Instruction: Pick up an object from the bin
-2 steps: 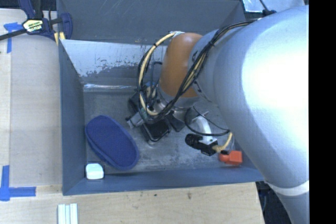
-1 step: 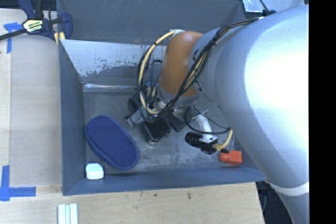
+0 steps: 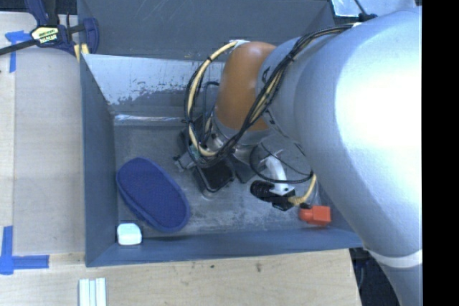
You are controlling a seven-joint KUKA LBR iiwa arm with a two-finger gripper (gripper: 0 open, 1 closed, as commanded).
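Blue oval pad (image 3: 152,193): you find it flat on the floor of the bin (image 3: 97,154), toward the front-left corner, just left of the gripper and apart from it.
Gripper (image 3: 213,177): it is low over the middle of the bin floor, back from the front edge. You cannot tell whether it is open or closed, and you see nothing held in it.
Wrist: an orange cover (image 3: 240,89) sits right above the gripper, with yellow and black cables (image 3: 195,93) looped down its left side.
Black-and-white item (image 3: 272,190): a small dark piece with a pale part lies just right of the gripper. Its kind is not clear to you.
Orange block (image 3: 315,215): it is small and sits by the front edge toward the right corner, at the rim of the arm (image 3: 358,118).
White block (image 3: 129,233): it is small and rounded, tucked in the front-left corner and touching or nearly touching the pad's front end.
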